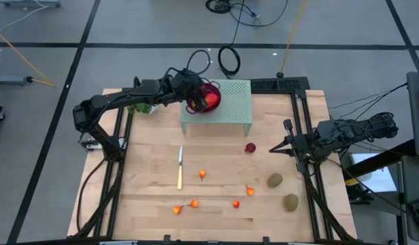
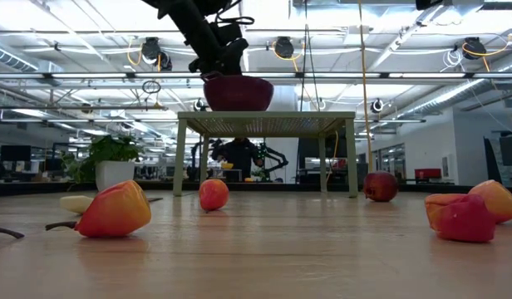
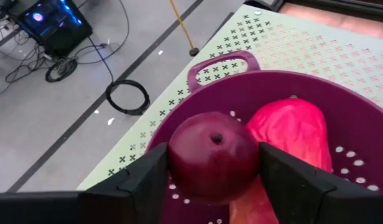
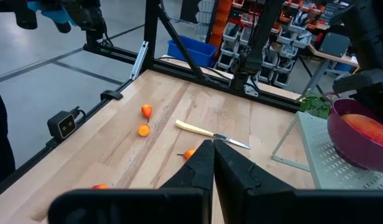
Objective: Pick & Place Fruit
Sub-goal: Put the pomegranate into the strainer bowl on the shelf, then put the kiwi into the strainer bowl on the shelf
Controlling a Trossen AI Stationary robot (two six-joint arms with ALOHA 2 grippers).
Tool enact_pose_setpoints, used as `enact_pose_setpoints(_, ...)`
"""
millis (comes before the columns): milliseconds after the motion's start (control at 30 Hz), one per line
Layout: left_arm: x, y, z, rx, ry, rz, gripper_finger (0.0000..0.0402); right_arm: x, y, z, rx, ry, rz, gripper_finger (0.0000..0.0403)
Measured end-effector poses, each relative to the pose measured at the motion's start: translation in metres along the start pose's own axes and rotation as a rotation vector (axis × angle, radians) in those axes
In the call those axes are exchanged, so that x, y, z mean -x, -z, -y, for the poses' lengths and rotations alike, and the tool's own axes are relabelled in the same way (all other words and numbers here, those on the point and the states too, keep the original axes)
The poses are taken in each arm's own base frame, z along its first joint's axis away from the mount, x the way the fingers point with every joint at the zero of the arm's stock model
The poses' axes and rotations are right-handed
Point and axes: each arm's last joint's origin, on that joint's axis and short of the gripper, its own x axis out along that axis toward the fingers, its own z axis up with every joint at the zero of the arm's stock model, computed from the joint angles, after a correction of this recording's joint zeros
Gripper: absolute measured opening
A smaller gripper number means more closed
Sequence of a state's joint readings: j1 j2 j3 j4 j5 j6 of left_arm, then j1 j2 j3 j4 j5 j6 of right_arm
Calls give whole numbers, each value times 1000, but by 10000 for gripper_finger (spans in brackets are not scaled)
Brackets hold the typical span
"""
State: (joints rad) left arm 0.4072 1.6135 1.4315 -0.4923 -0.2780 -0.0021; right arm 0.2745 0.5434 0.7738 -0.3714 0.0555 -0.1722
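My left gripper (image 1: 196, 102) is over the purple colander (image 1: 211, 90), which stands on the pale green perforated stand (image 1: 230, 109) at the far middle. It is opening around a dark red ball (image 3: 213, 155). The red-yellow mango (image 3: 291, 134) lies in the colander beside the ball. A second dark red ball (image 1: 250, 148), two kiwis (image 1: 275, 180) (image 1: 290, 202) and several tiny orange fruits (image 1: 202, 175) lie on the table. My right gripper (image 1: 271, 150) is shut and empty above the table's right part. My left gripper has the dark red ball between its two fingers (image 3: 145, 180). The fingers slant down from the table's left side. The ball's stem dimple faces the camera. The ball sits inside the colander's rim, next to the mango; whether it rests on it is hidden.
A yellow-handled knife (image 1: 180, 167) lies left of the middle. A green leafy plant (image 1: 143, 107) stands left of the stand. The colander has a handle (image 3: 222, 62) on its far side. Black frame rails run along both table sides (image 1: 301, 129).
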Motion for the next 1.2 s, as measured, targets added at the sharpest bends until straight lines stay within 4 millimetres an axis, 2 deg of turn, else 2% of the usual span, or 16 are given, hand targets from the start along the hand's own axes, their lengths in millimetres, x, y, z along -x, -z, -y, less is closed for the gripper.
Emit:
enact_pose_setpoints(233,1,0,0,-1,0,-1,275,0,0,0,0,0,0,4)
enact_pose_setpoints(300,5,-6,-1,-10,1,10,277,0,0,0,0,0,0,4)
enact_pose_setpoints(567,50,-52,-5,24,20,106,278,0,0,0,0,0,0,4)
enact_pose_setpoints(767,76,-57,2,100,55,61,269,0,0,0,-6,0,0,4)
enact_pose_setpoints(933,94,-55,15,171,102,78,207,0,-2,0,-5,3,18,4)
enact_pose_setpoints(1200,112,-48,44,162,138,62,46,-4,-2,0,-4,-2,9,4)
